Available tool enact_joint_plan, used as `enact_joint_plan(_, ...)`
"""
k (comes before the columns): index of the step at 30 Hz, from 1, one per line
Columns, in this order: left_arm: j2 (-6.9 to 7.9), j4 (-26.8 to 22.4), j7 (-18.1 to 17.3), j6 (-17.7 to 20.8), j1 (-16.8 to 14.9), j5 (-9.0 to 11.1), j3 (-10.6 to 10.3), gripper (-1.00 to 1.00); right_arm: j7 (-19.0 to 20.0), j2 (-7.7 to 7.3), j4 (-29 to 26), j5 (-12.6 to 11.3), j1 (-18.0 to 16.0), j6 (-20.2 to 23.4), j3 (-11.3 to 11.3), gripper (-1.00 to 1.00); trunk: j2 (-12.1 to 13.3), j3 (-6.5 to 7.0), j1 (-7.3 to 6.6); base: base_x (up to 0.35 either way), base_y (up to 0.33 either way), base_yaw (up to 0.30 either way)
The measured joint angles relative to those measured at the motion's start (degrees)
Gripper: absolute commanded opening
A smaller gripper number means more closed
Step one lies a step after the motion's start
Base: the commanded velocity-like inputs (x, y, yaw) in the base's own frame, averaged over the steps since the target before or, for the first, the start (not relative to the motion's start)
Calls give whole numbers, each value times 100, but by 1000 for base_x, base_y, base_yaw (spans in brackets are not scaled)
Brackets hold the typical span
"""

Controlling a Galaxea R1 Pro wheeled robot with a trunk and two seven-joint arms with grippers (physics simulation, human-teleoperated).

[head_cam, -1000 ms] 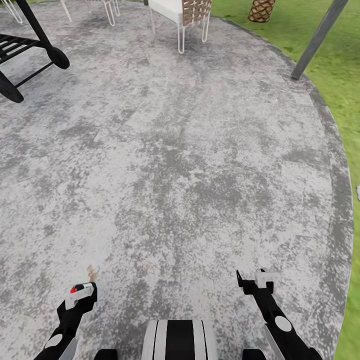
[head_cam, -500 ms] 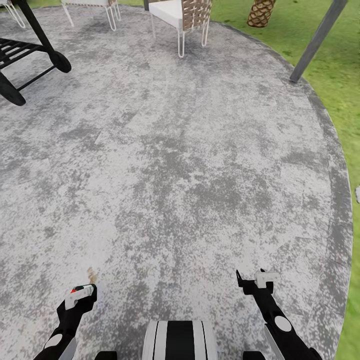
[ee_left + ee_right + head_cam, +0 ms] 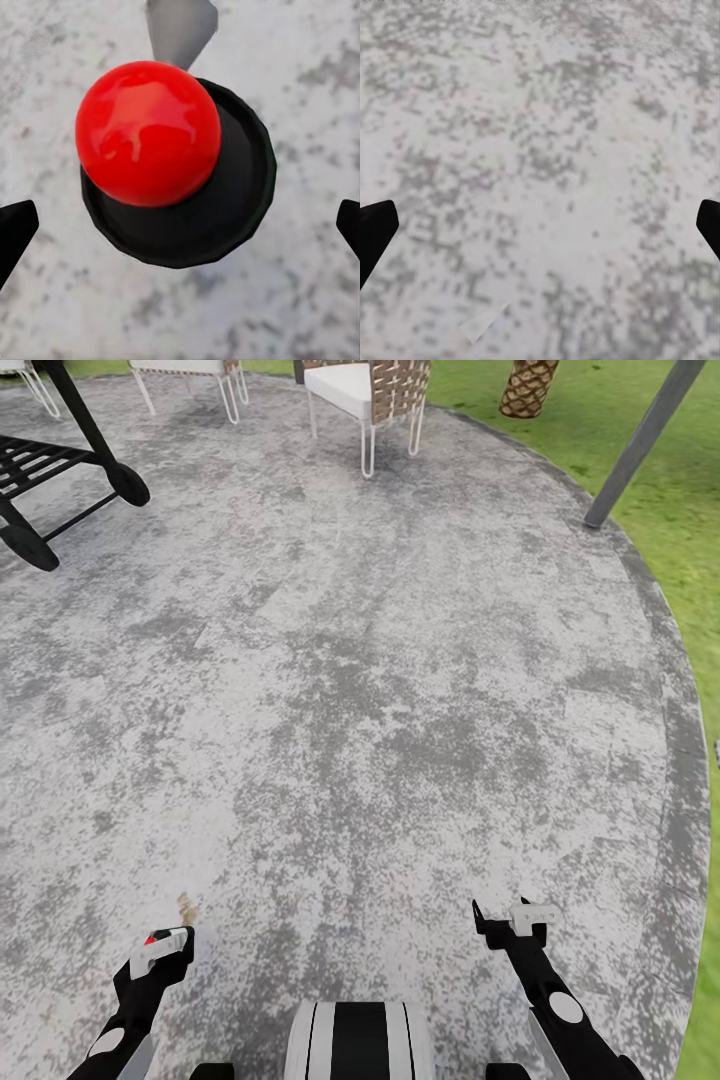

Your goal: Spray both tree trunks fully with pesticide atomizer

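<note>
Pesticide atomizer (image 3: 161, 940), black-capped with a red knob, sits at the left gripper (image 3: 156, 960) low over the mottled grey paving (image 3: 350, 690). In the left wrist view its 2 black fingertips (image 3: 15, 232) stand clear of the black cap, so I cannot tell whether they grip it. The right gripper (image 3: 510, 925) is spread and empty. Ahead are a white chair (image 3: 365, 390), a palm trunk (image 3: 525, 385) and the lawn (image 3: 650, 400).

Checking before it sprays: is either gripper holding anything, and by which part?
Right gripper: nothing. The atomizer, red top up, sits between the left fingers, but whether and where they grip it cannot be told.
</note>
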Motion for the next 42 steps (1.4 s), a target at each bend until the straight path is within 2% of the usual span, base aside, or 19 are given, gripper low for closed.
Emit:
enact_joint_plan(26,0,0,0,0,0,1,1,100,0,0,0,6,0,0,0,100,0,123,0,0,0,0)
enact_joint_plan(42,0,-1,0,0,1,1,7,100,0,0,0,3,0,0,0,100,0,150,0,0,0,31)
